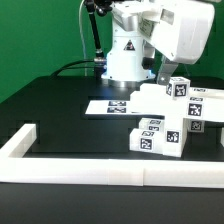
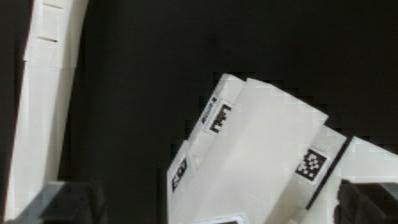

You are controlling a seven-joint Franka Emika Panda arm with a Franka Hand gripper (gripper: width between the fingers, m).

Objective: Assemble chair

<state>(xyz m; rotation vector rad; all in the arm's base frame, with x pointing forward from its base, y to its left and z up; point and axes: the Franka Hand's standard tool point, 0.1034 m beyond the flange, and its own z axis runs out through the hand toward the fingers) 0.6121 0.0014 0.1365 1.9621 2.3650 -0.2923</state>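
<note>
I read this as the approach to a grasp partway through the chair build. The chair parts (image 1: 165,118) sit as a chunky white cluster of tagged blocks on the black table (image 1: 60,100), toward the exterior view's right. They lie just beside the marker board (image 1: 108,105) and behind the long white rail (image 1: 90,168) that borders the front. From that view the blocks look stacked and touching, with 1 cube-ended piece standing highest at the back, but I cannot tell how many are truly joined. The arm (image 1: 175,35) hangs over the cluster, and the gripper (image 2: 214,205) looks down onto it. In the wrist view the 2 fingers (image 2: 63,205) show as dark blurs at the picture's corners. They are spread wide, though not fully, with nothing pinched between them. Under them lies a slanted white panel (image 2: 267,140) carrying 3 tags. I see a gap between it and the fingers, so I judge no contact yet. The rail also shows in that view, well apart from the panel. As I judge it, the next move needs the wrist turned to match the panel's slant. After that comes a straight descent so the fingers straddle its narrow width, then a firm squeeze. The risk I see is a fingertip landing on top of a block and nudging the cluster out of place.
</note>
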